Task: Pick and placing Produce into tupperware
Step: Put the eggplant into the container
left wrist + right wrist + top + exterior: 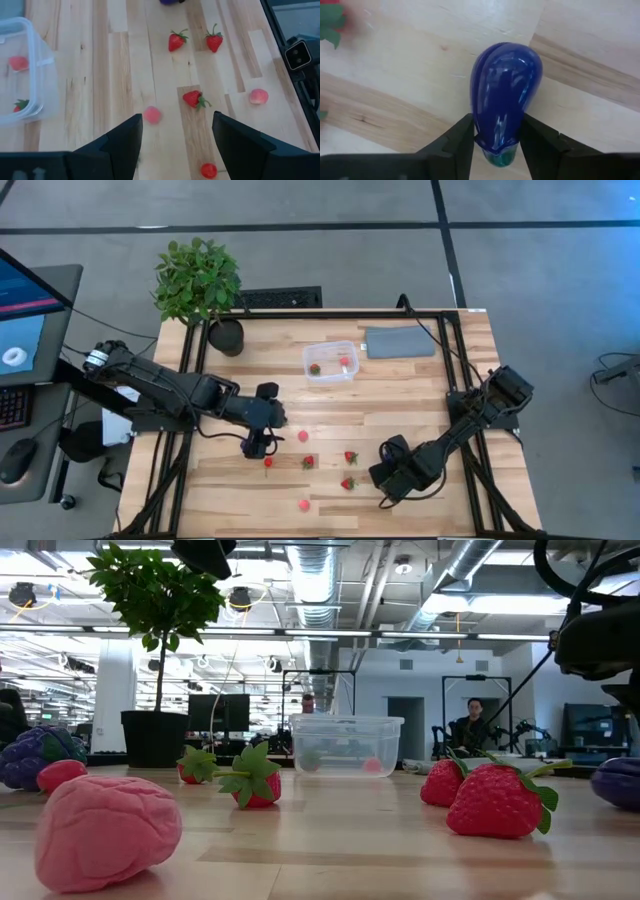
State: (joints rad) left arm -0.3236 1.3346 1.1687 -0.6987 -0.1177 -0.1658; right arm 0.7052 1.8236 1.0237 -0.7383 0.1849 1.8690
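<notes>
The clear tupperware (331, 361) stands at the table's far middle with two small red pieces inside. Strawberries (350, 457), pink pieces (303, 436) and a small red piece (268, 462) lie scattered on the wood near the front. My right gripper (496, 125) points down at the near right, shut on a dark purple eggplant piece (504, 85). Over the produce at the near left, my left gripper (175, 145) hangs open and tilted down, nothing between its fingers. A pink piece (152, 115) lies on the table below it. My right gripper pinches the eggplant piece's narrow stem end (497, 137) between its two fingers, one on each side. The fingers come from above, pointing down, and lie across the piece. The eggplant lies flat on the table, its wide end reaching out past the fingers.
A potted plant (197, 280) stands at the far left corner and a flat grey pad (400, 342) lies right of the tupperware. Black frame rails run along both sides of the table. A purple bumpy piece (30, 755) lies at the left in the low view.
</notes>
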